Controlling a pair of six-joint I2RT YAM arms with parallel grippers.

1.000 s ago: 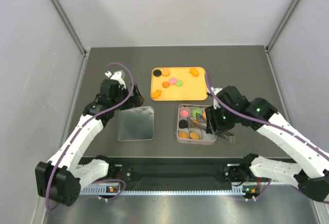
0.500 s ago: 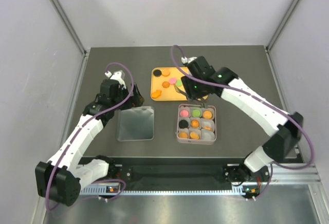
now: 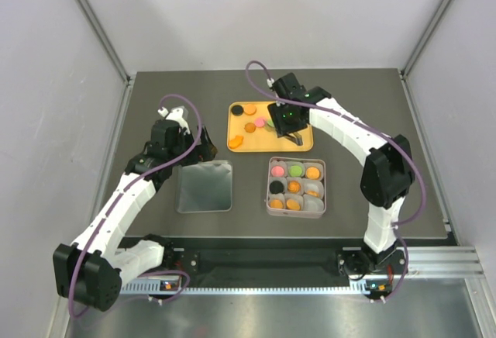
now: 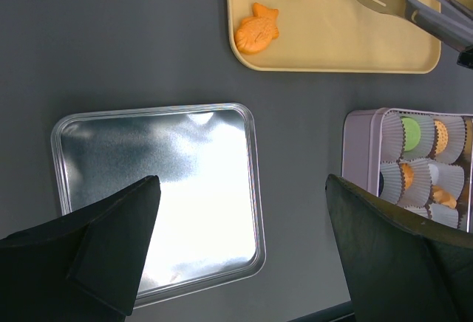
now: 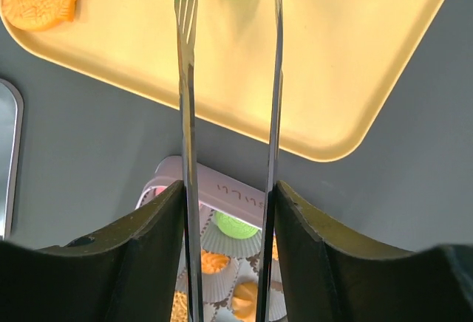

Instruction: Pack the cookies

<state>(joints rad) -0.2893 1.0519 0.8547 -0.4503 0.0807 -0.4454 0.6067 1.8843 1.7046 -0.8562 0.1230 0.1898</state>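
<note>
Cookies [image 3: 261, 122], small round discs of orange, pink, green and black, lie just ahead of the slotted metal tongs [image 5: 185, 78] clenched in the right gripper [image 5: 229, 215], blades apart, over the yellow plastic tray [image 5: 355, 63] near the far edge of the worktop [image 3: 364, 98]. More fill the paper cups [image 3: 312, 205] in the square pink tin [image 3: 268, 192] toward the near edge. Left gripper [image 4: 242, 211] gapes above the shiny square metal lid [image 4: 159, 189], left of the tin.

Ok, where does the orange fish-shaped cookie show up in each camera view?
Top external: the fish-shaped cookie lies in the near left corner of the yellow tray.
Left wrist: top centre, in the tray's lower left corner as pictured.
Right wrist: top left corner, left of the tongs.
Shared landmark: the yellow tray.
</note>
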